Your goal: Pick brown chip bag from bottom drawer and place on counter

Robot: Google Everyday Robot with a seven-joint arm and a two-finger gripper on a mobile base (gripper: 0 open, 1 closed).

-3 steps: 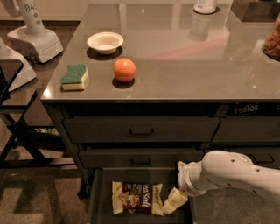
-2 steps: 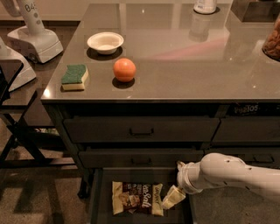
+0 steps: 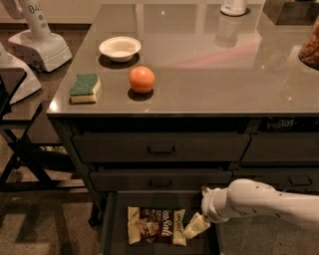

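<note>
The brown chip bag [image 3: 155, 225] lies flat in the open bottom drawer [image 3: 113, 234], dark brown in the middle with cream ends and white script. My gripper [image 3: 195, 226] comes in from the right on a white arm and sits low in the drawer at the bag's right end, touching or just beside it. The glossy grey-brown counter [image 3: 209, 74] spreads above the drawers.
On the counter stand a white bowl [image 3: 119, 48], an orange [image 3: 141, 79] and a green-topped sponge [image 3: 84, 88]. A jar [image 3: 311, 47] is at the right edge and a white container [image 3: 233, 6] at the back. Two shut handled drawers [image 3: 160, 148] sit above the open one.
The gripper has moved slightly left and down toward the bag's right end. The bag has not moved.
</note>
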